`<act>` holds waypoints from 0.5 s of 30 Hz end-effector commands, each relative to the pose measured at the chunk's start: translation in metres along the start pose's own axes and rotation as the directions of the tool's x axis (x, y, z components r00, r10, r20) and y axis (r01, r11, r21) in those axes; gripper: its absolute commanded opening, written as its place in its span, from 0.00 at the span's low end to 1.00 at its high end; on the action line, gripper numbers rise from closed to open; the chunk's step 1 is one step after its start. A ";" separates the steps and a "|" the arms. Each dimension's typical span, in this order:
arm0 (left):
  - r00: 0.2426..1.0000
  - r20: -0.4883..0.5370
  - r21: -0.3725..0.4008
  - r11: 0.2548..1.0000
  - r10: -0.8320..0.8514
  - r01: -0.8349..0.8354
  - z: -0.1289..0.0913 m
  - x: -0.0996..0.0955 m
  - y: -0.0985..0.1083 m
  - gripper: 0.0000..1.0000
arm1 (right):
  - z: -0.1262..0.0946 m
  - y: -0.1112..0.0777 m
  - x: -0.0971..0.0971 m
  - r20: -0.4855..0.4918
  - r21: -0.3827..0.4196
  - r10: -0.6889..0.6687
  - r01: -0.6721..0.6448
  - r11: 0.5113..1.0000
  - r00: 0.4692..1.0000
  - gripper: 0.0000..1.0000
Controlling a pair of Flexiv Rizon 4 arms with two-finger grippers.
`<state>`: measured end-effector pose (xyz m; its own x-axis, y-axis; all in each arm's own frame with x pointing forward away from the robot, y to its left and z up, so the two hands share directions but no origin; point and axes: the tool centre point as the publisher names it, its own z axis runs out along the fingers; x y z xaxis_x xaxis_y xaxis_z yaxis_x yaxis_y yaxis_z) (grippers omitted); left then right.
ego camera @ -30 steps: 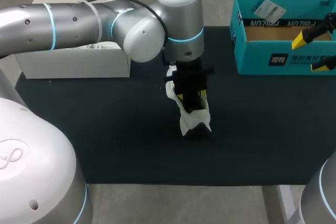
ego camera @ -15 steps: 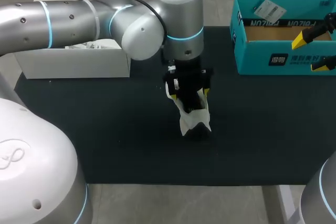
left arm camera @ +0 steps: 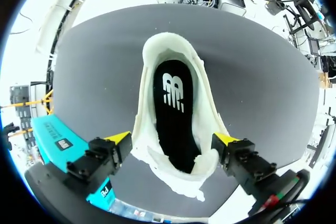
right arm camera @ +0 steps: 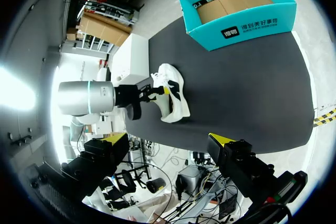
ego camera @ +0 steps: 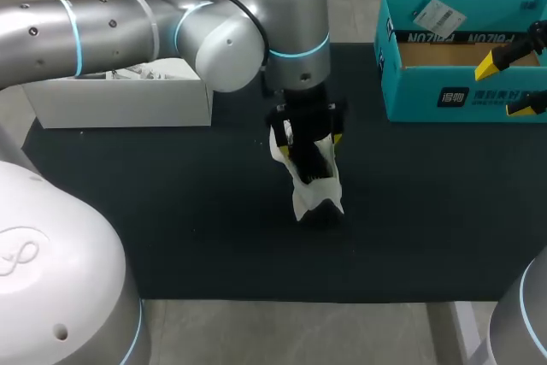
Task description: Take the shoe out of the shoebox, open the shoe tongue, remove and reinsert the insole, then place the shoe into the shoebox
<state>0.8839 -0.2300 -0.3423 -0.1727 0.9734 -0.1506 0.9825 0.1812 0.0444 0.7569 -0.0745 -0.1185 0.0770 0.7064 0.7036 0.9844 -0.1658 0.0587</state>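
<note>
The white shoe (ego camera: 314, 192) sits near the middle of the dark counter (ego camera: 171, 211), its opening facing up. The black insole (left arm camera: 173, 103) with a white mark lies inside it. The left pincer (left arm camera: 173, 140) hangs right over the opening, its yellow-tipped fingers (left arm camera: 122, 139) spread apart on either side of the collar and clamped on nothing. I cannot tell whether they brush the collar. The teal shoebox (ego camera: 444, 96) stands open at the counter's far right corner, well apart from the shoe. The right pincer (ego camera: 513, 83) hovers at that box's right end, its fingers apart and holding nothing. A white box (ego camera: 120, 102) stands at the far left, behind the left arm (ego camera: 128, 32).
</note>
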 end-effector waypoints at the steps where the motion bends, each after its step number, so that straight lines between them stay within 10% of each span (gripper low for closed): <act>1: 1.000 0.023 -0.014 1.000 -0.019 0.020 -0.011 0.004 0.009 1.00 | 0.001 0.000 0.000 0.002 -0.001 0.002 -0.002 1.000 1.000 1.00; 13: 0.998 0.000 -0.073 0.996 -0.057 0.057 -0.037 0.000 0.047 1.00 | 0.001 0.000 0.000 0.002 -0.001 0.002 -0.002 1.000 1.000 1.00; 15: 0.998 0.013 -0.077 0.995 -0.069 0.069 -0.042 0.000 0.055 0.82 | 0.001 0.000 0.000 0.002 -0.001 0.002 -0.002 1.000 1.000 1.00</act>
<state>0.9297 -0.2155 -0.3039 -0.2362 0.9571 -0.1678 0.9597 0.2568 0.1140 0.7569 -0.0745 -0.1185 0.0770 0.7064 0.7036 0.9844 -0.1658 0.0587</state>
